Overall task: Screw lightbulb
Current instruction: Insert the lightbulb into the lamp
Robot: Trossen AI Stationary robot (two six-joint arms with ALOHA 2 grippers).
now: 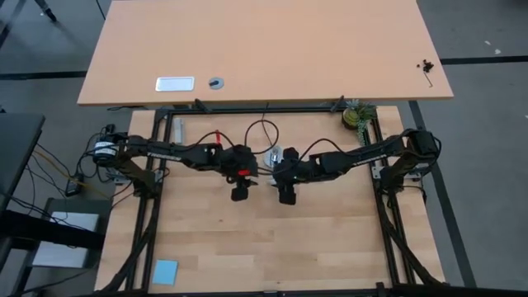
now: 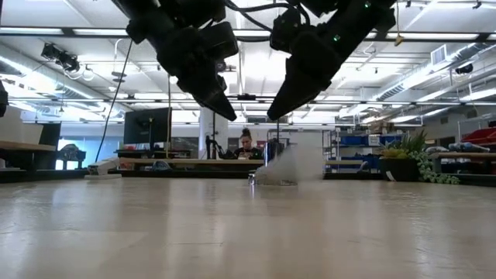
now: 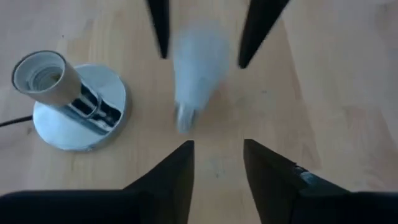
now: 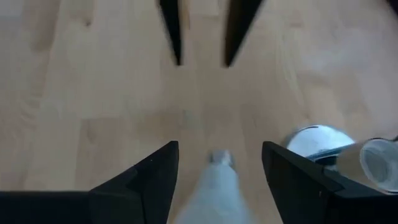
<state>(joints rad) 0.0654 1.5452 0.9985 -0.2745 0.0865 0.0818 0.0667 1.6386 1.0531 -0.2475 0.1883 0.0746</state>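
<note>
The white lightbulb (image 3: pixel 196 68) shows smeared, down near the wooden table, with its grey screw base (image 3: pixel 185 118) toward my left arm. My left gripper (image 3: pixel 217 165) stands open above and short of the bulb. My right gripper (image 4: pixel 217 171) faces it from the other side, also open. The lightbulb (image 4: pixel 214 186) shows between the right fingers with gaps on both sides. In the low view both grippers (image 2: pixel 226 115) (image 2: pixel 273 115) hang above the lightbulb (image 2: pixel 283 167). The silver socket disc (image 3: pixel 78 118) stands beside it, its holder (image 3: pixel 43 78) tilted.
The socket disc (image 1: pixel 272 157) sits just beyond the grippers, and its black cord (image 1: pixel 262 128) loops toward the far edge. A black frame (image 1: pixel 388 223) borders the table. A blue pad (image 1: pixel 165 271) lies near left, a plant (image 1: pixel 359 115) stands far right, and a larger table (image 1: pixel 264 49) stands behind.
</note>
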